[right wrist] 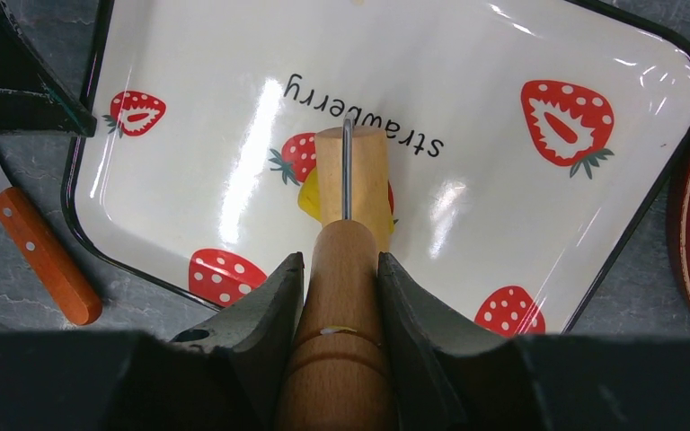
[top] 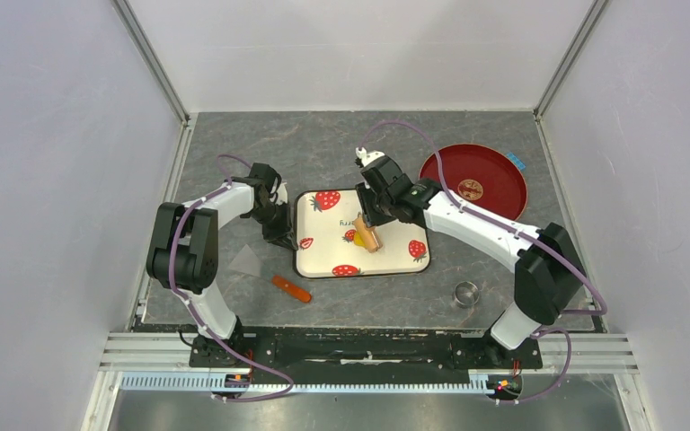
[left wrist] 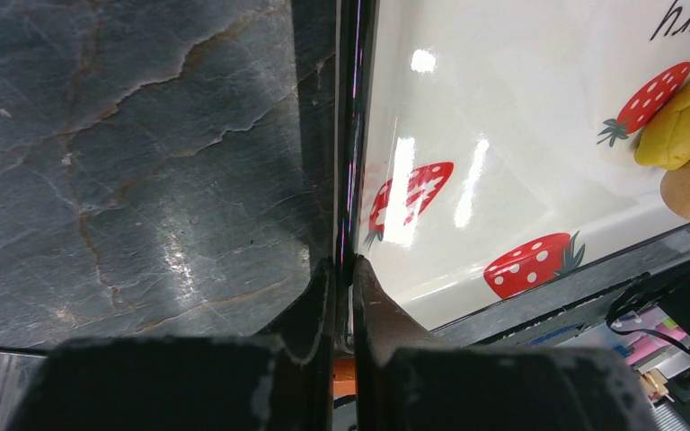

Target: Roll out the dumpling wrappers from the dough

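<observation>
A white strawberry-print tray (top: 323,260) lies on the grey table. The yellow dough (right wrist: 307,193) is a small lump near the tray's middle, mostly under the head of the tan wooden roller (right wrist: 364,171). My right gripper (right wrist: 340,259) is shut on the roller's handle, and the head rests on the dough (top: 360,221). At the tray's left edge my left gripper (left wrist: 346,265) is shut on the dark rim, one finger outside and one inside. The left wrist view shows the dough (left wrist: 683,121) at the far right. No dumpling wrappers are in view.
A red round plate (top: 473,180) sits right of the tray at the back. A small metal ring cutter (top: 466,293) lies front right. An orange-handled knife (top: 291,288) lies in front of the tray's left corner, its blade pointing left.
</observation>
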Action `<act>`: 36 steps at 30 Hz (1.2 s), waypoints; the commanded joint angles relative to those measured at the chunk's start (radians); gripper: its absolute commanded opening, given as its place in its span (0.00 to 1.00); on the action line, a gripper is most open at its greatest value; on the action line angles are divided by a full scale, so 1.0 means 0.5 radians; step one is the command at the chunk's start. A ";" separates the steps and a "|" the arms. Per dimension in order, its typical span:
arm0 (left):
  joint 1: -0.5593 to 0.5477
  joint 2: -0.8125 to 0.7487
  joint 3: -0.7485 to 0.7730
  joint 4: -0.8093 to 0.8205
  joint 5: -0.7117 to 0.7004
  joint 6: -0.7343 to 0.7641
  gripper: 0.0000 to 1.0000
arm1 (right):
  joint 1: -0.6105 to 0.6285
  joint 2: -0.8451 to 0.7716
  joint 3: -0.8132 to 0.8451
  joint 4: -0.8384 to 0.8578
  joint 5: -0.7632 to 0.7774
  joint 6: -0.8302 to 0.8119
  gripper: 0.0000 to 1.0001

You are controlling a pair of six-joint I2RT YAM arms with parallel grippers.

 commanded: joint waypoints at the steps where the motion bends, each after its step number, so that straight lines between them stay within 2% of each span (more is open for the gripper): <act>1: -0.043 0.084 -0.008 0.037 0.034 0.043 0.02 | 0.109 0.244 -0.275 -0.193 -0.604 0.261 0.00; 27: -0.052 0.091 -0.012 0.038 0.031 0.042 0.02 | 0.200 0.256 -0.287 -0.119 -0.652 0.313 0.00; 36: -0.055 0.093 -0.012 0.039 0.031 0.043 0.02 | 0.218 0.218 -0.385 -0.064 -0.679 0.347 0.00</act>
